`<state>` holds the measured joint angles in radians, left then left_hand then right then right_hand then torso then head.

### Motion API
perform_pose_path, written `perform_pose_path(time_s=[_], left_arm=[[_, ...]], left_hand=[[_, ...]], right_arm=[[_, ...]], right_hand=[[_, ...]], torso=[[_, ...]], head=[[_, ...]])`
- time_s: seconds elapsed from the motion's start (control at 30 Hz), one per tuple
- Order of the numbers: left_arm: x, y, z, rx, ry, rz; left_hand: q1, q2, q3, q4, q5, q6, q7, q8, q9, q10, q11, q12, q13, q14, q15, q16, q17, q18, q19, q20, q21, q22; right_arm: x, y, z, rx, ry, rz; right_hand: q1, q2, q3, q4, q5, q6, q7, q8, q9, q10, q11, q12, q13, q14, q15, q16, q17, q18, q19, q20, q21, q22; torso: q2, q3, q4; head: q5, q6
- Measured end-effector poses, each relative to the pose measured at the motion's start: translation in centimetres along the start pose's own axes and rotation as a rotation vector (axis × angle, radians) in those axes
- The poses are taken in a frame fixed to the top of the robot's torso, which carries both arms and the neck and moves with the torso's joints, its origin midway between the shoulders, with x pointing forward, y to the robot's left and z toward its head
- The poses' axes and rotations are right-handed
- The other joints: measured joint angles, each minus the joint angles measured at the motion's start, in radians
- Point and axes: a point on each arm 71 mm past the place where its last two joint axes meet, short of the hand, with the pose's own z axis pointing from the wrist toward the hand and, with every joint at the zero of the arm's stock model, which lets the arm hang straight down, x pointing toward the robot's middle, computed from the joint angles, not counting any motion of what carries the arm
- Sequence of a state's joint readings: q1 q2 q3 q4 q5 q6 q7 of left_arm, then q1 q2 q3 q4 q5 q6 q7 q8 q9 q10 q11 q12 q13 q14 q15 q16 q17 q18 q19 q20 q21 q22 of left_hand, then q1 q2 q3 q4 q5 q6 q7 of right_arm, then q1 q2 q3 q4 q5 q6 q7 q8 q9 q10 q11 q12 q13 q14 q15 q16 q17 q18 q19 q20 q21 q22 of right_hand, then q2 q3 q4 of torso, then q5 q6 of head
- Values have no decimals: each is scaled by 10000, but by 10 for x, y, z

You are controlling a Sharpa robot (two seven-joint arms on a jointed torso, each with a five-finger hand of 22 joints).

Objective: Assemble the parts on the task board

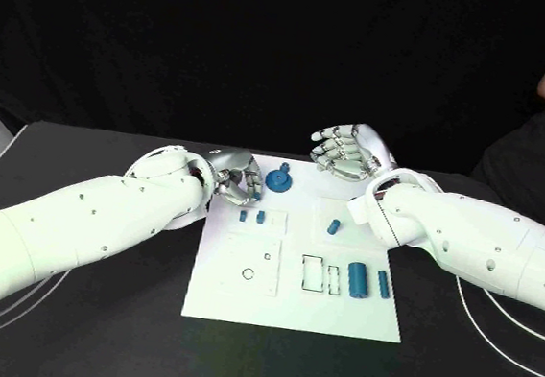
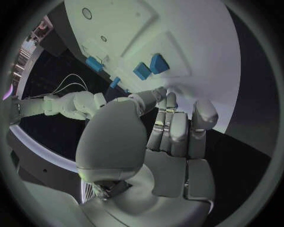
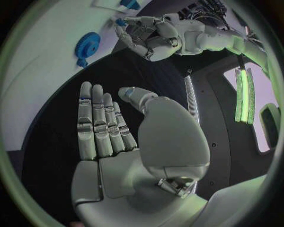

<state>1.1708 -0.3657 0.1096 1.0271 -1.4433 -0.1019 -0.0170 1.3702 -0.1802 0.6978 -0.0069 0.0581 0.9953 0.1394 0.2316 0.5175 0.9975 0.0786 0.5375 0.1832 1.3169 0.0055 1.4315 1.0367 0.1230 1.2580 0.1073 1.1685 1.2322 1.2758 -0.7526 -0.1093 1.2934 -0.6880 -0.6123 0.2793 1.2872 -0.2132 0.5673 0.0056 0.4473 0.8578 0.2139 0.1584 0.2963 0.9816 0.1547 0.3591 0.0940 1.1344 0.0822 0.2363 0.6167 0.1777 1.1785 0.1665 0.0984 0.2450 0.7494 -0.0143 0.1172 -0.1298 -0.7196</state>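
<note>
The silver left hand (image 1: 232, 178) hovers curled around a small blue piece just beside the blue plastic gear (image 1: 280, 183); the right hand (image 1: 345, 152) waits beyond, spread and empty.

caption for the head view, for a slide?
Left hand curled over the white board's far corner near a blue gear; right hand open beyond the board.

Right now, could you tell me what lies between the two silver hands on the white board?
In the head view, a blue gear lies at the task board's far edge, between the left hand and right hand.
</note>
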Motion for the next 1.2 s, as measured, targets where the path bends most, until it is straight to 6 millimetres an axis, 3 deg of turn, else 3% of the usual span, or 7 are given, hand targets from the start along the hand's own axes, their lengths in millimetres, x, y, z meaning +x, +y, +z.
perform_pose_path(time_s=[1.2], left_arm=[[2, 2, 3, -352, 364, 126]], left_hand=[[15, 16, 1, 1, 3, 57, 90, -57, 16, 43, 29, -61, 1, -38, 38, 0, -93, 0, -37, 36, -48, -41]], right_arm=[[-1, 0, -1, 1, -4, -1]], right_hand=[[-42, 42, 0, 1, 0, 35, 35, 0, -16, 12, 11, -53, -80, 0, 0, -95, -50, 1, 0, 0, 0, -17]], torso=[[2, 2, -2]], head=[[-40, -34]])
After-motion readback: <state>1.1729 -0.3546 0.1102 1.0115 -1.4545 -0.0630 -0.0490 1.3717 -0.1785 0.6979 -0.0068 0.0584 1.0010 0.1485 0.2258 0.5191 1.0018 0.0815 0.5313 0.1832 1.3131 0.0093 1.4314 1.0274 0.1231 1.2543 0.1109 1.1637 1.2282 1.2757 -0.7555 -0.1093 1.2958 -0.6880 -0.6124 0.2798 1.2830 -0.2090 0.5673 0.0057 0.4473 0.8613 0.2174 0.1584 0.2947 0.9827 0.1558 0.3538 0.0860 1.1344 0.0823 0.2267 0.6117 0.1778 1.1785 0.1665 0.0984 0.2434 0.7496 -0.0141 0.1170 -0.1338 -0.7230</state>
